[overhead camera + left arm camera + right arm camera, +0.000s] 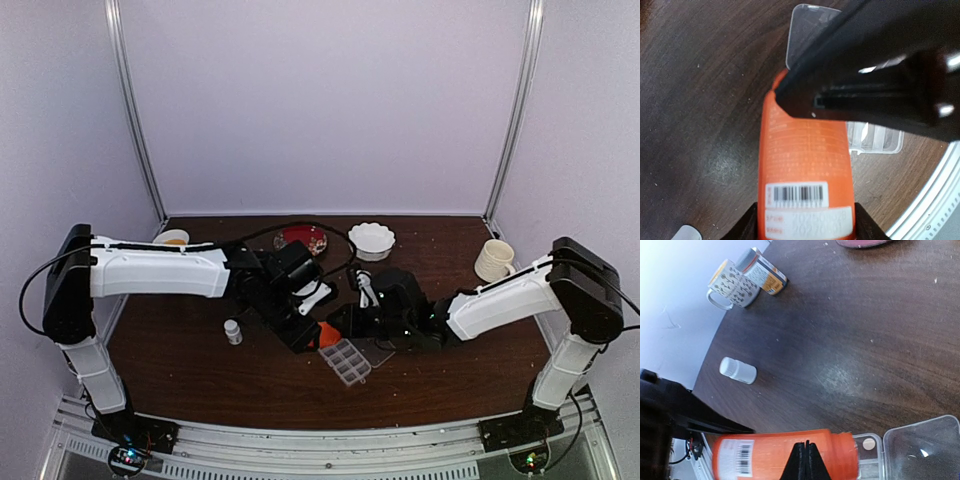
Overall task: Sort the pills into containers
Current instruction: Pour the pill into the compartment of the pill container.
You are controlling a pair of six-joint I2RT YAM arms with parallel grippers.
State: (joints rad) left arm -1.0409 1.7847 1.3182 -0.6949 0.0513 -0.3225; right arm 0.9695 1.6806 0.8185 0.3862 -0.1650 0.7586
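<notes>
My left gripper [805, 228] is shut on an orange pill bottle [804, 150] and holds it tilted on its side, mouth towards the clear pill box [875, 138]. The box's lid [809, 26] lies open. In the right wrist view the bottle [765, 455] has its mouth at the box's edge, and one round cream pill [869, 443] lies in a corner cell. My right gripper [806, 460] is shut and empty, its tips in front of the bottle. From above, the bottle [328, 333] sits between both grippers, just above the box [345, 361].
A small white bottle [233, 331] stands left of the grippers and also shows in the right wrist view [738, 370]. A white scalloped bowl [371, 239] and a red plate [301, 238] are at the back. A cream mug [494, 260] is at the right. A patterned mug [732, 287] and a can [762, 270] stand by the left wall.
</notes>
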